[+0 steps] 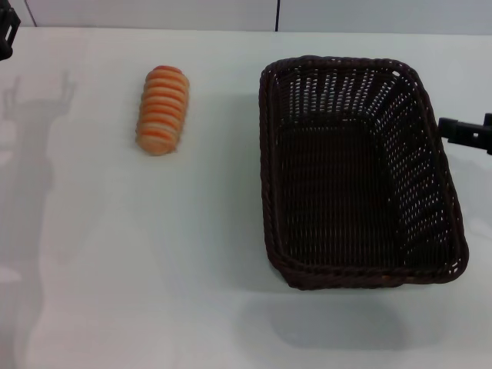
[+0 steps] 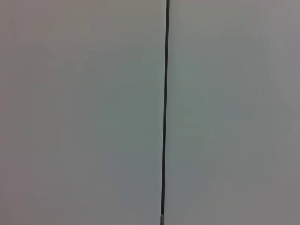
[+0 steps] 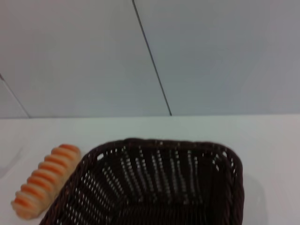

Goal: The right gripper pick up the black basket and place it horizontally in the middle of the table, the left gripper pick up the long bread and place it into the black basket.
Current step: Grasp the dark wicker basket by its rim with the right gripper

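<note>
Step in hand: by my judgement, the approach to the black basket [image 1: 360,173]; nothing is lifted yet.
Right gripper [image 1: 466,131]: only a black tip shows at the right edge of the head view, just beside the basket's right rim and apart from it; whether it is released or clenched I cannot tell.
Left gripper [image 1: 6,34]: a dark sliver in the upper left corner of the frame, well apart from everything; it is open.
Basket: right half of the frame, empty, resting on the table [image 1: 115,292] with its long axis running up and down the picture.
Long bread [image 1: 162,108]: upper left of centre, lying on the table, well apart from the basket.
Doing it well: take the braided rim on the right wall squarely, one finger inside and one outside, so the wicker does not slip or tip.
Placement needs: a quarter turn to lay the basket crosswise, and a shift toward mid-frame.
Risk: sweeping the basket into the bread.
</note>
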`<control>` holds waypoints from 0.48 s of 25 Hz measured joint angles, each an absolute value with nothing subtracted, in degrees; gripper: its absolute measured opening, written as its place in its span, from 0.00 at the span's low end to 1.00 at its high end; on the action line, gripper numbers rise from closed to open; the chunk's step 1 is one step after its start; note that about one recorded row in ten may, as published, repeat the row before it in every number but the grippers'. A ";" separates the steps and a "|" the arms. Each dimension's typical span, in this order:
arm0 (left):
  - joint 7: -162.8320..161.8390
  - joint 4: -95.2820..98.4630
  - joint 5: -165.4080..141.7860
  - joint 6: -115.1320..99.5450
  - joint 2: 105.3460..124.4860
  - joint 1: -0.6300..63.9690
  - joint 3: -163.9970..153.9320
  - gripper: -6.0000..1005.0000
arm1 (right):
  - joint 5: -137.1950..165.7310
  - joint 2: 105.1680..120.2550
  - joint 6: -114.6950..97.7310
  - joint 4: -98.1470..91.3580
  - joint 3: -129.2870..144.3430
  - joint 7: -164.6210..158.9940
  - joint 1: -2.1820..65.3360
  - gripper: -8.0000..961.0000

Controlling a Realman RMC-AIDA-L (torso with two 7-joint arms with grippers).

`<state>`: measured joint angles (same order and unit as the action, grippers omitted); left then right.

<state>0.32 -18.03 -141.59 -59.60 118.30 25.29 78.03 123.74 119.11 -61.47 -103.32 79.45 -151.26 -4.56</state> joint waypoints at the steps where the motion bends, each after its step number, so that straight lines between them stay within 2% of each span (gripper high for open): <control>1: 0.32 -18.22 -141.60 -59.60 118.28 25.38 78.05 0.85 | 123.74 119.11 -61.47 -103.32 79.45 -151.26 -4.55 0.87; 12: 0.32 -18.44 -141.61 -59.59 118.29 25.57 78.05 0.85 | 124.17 119.02 -63.22 -98.07 77.41 -151.37 -3.29 0.87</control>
<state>0.32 -18.44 -141.61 -59.59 118.29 25.57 78.05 124.17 119.02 -63.22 -98.07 77.41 -151.37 -3.29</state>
